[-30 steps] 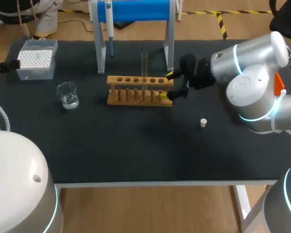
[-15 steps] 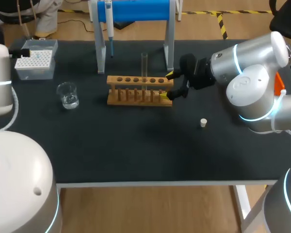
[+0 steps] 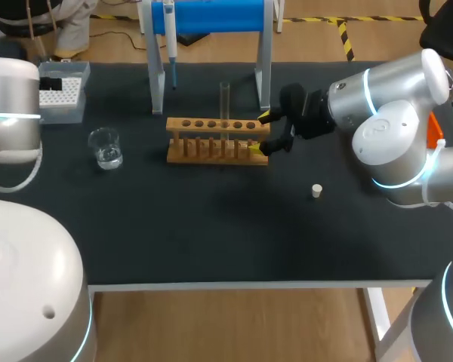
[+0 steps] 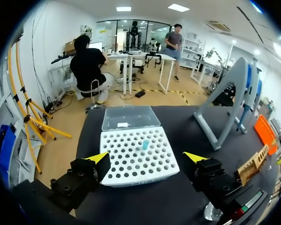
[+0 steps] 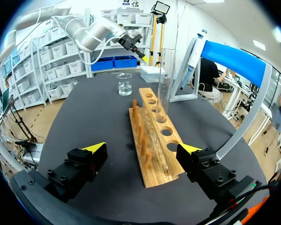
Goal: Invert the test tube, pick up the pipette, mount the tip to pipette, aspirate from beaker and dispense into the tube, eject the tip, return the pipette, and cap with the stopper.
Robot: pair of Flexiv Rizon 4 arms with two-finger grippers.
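A clear test tube (image 3: 225,102) stands upright in the wooden rack (image 3: 215,139). My right gripper (image 3: 266,133) is open at the rack's right end. In the right wrist view the near end of the rack (image 5: 154,136) lies between the open fingers of that gripper (image 5: 143,157), with the tube (image 5: 166,79) farther along. My left gripper (image 4: 147,161) is open just above the white tip box (image 4: 136,154), which holds one blue tip (image 4: 145,144). The pipette (image 3: 170,38) hangs on the blue stand. A glass beaker (image 3: 106,147) and a small white stopper (image 3: 316,191) sit on the mat.
The blue-topped pipette stand (image 3: 211,15) rises behind the rack. The tip box (image 3: 64,98) sits at the far left corner, partly hidden by my left arm. Open black mat lies in front of the rack and the beaker.
My left arm has swung in from the left edge to above the tip box. The right arm and the rack have not moved.
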